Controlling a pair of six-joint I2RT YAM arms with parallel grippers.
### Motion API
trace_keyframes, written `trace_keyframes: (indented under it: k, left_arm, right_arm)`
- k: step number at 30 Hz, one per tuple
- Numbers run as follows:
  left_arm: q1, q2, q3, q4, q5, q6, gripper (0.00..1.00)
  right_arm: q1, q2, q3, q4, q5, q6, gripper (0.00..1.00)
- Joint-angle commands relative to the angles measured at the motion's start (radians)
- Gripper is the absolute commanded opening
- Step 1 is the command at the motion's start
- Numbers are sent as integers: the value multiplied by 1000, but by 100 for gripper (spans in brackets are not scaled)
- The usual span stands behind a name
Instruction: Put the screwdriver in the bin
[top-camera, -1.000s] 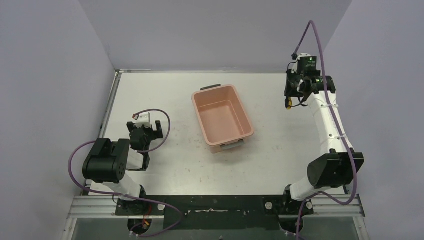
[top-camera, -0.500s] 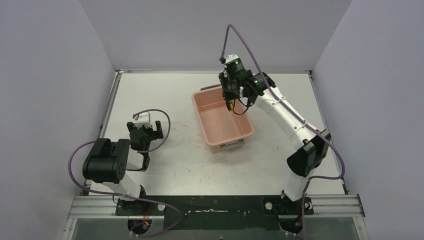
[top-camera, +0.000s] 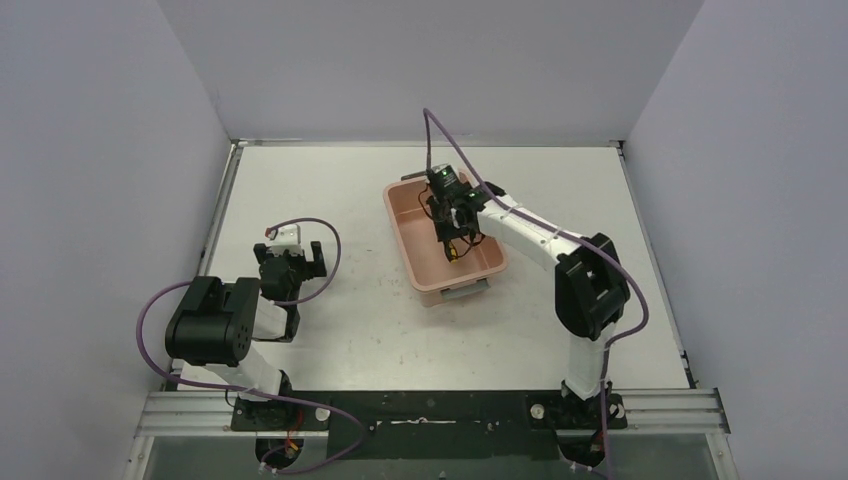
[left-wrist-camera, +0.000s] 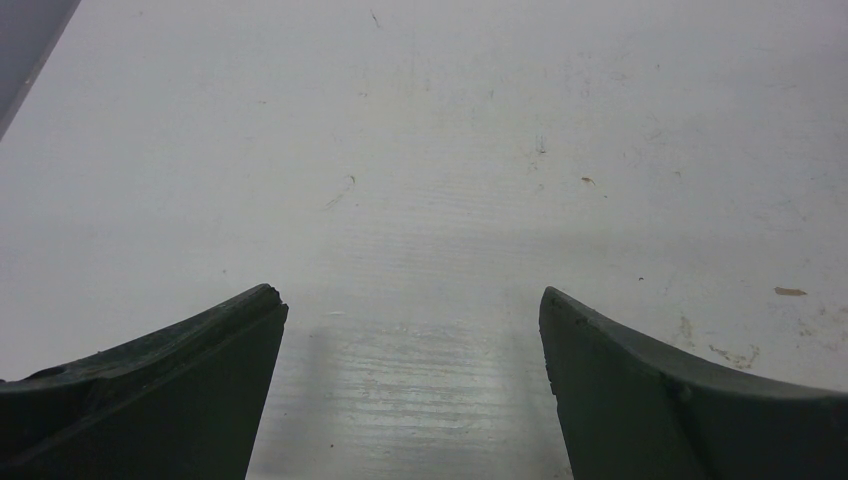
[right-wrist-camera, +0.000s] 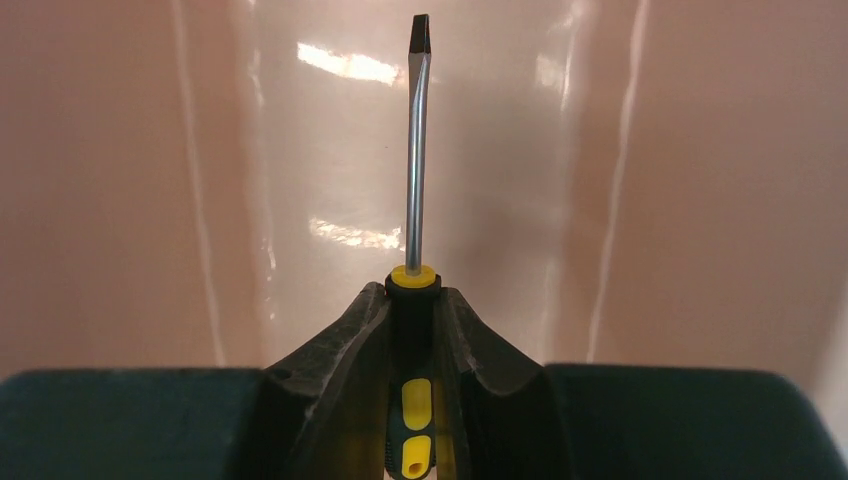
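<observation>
Grip: my right gripper (right-wrist-camera: 412, 295) is clenched on the black and yellow handle of the screwdriver (right-wrist-camera: 415, 150), with one finger on each side.
Why held so: I think squeezing the handle close to its front end keeps the tool from tipping.
Shaft: it pokes straight out ahead of the gripper, and the flat tip is the farthest part.
Around the gripper: the shiny pink inside of the bin (right-wrist-camera: 120, 200) is ahead of the tip and on both sides. So the tool is down in the bin's open space, and I see it touching nothing but the gripper.
Next: I judge that only letting go is left, and it should land inside.
Other arm: my left gripper (left-wrist-camera: 410, 300) is spread wide and holds nothing. It sits low over the table (left-wrist-camera: 450, 120), well apart from the bin and out of the way.
</observation>
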Motion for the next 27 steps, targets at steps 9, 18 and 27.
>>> trace_keyframes:
  k: [9, 18, 27]
  left_arm:
    - [5, -4, 25, 59, -2, 6, 97]
    - [5, -4, 24, 59, -2, 5, 97]
    - [5, -3, 24, 60, -2, 6, 97]
  right_arm:
    - [-8, 127, -86, 160, 18, 35, 40]
    - [4, 1, 4, 85, 83, 11, 64]
    - [4, -235, -11, 150, 141, -87, 99]
